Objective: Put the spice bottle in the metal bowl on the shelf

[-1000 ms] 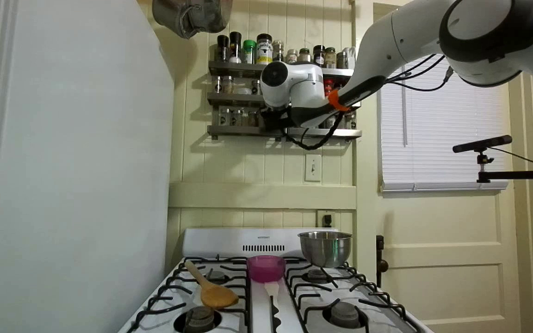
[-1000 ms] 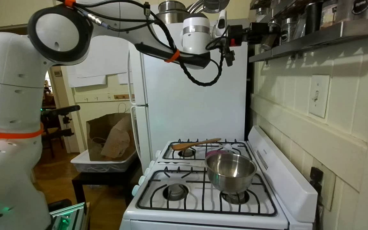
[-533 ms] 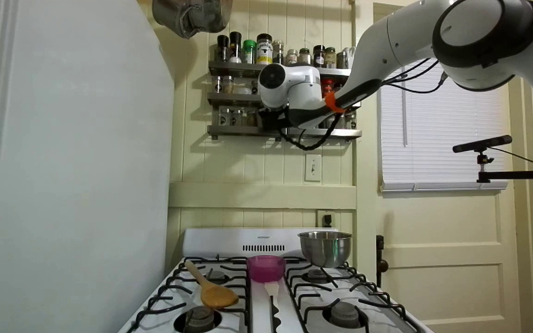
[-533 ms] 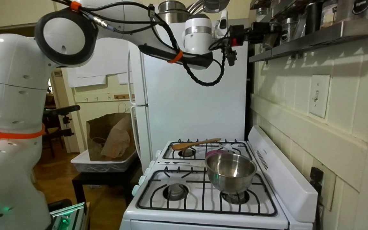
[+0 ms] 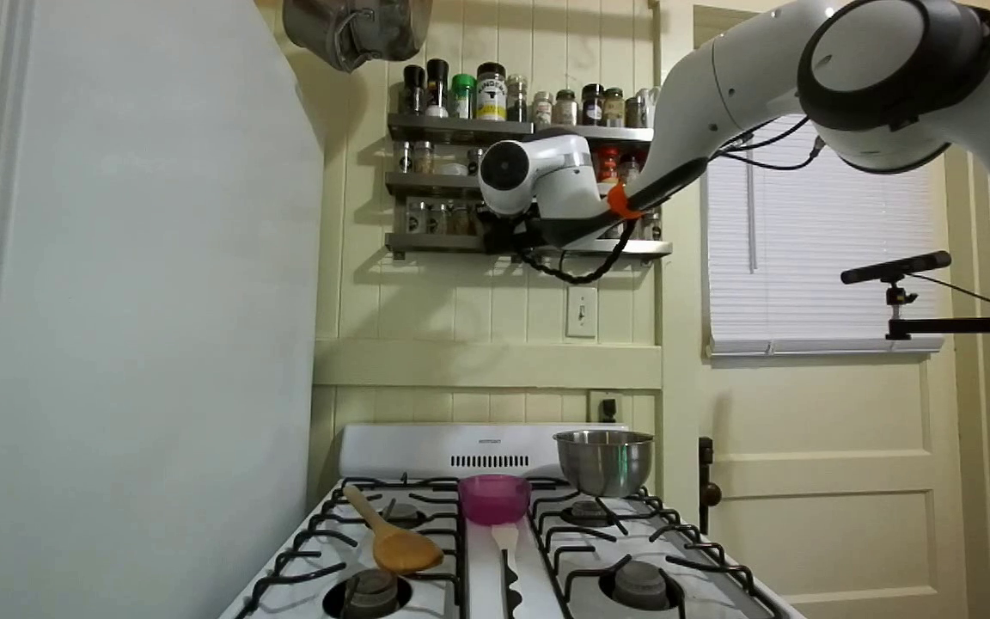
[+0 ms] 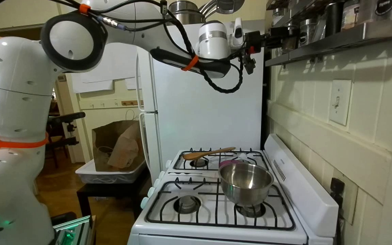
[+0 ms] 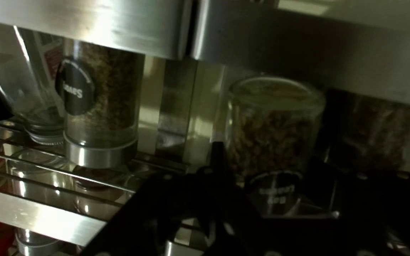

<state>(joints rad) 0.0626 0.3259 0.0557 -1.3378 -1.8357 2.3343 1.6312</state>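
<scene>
Along the wall-mounted shelf (image 5: 435,186), the end effector (image 6: 290,33) pinches the spice bottle (image 7: 272,140) between its jaws.

The stove (image 6: 209,204) carries a wooden spoon (image 5: 406,550), pink cup (image 5: 495,502), utensil (image 5: 505,539) and metal bowl (image 5: 604,466).

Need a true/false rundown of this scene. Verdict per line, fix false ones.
1. The metal bowl rests on the stove. True.
2. The end effector is at the lowest tier of the shelf. True.
3. Every jar on the shelf's top tier has a black cap. False: a green-capped jar stands there.
4. In an exterior view, the pink cup shows between the wooden spoon and the metal bowl. True.
5. The wooden spoon lies inside the metal bowl. False: it lies on the stove.
6. No spice jar shows in the wrist view. False: a spice jar shows at the end effector; whether held, unclear.
</scene>
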